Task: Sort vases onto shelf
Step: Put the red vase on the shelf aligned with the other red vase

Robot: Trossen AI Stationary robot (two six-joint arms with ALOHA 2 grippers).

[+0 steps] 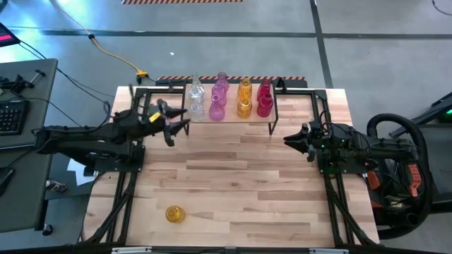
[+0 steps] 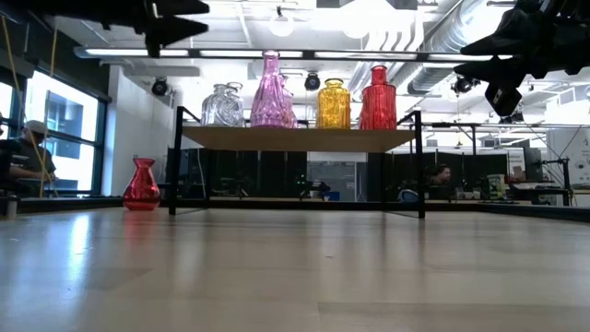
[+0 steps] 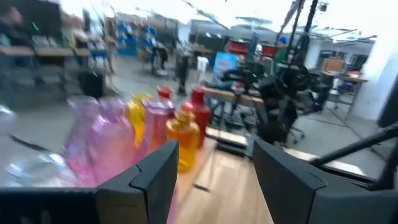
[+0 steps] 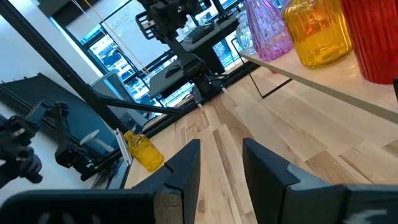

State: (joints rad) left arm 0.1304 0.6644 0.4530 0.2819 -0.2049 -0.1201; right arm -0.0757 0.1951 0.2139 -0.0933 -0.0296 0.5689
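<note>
The shelf (image 1: 233, 121) stands at the table's far side on black wire legs. It carries clear (image 1: 195, 99), pink (image 1: 219, 99), amber (image 1: 244, 99) and red (image 1: 265, 99) vases in rows. My left gripper (image 1: 180, 121) hovers open and holds nothing, just off the shelf's left end and level with the vases (image 3: 118, 137). My right gripper (image 1: 289, 138) waits open by the shelf's right end, nothing between its fingers (image 4: 186, 168). An amber vase (image 1: 174, 214) sits on the tabletop near the front left. A red vase (image 2: 141, 184) stands on the table left of the shelf.
Black frame rails (image 1: 120, 204) run along both table sides under the arms. The wood tabletop (image 1: 240, 183) between shelf and near edge holds only the amber vase. A desk with a keyboard (image 1: 10, 113) stands off the table's left. People show in the room behind.
</note>
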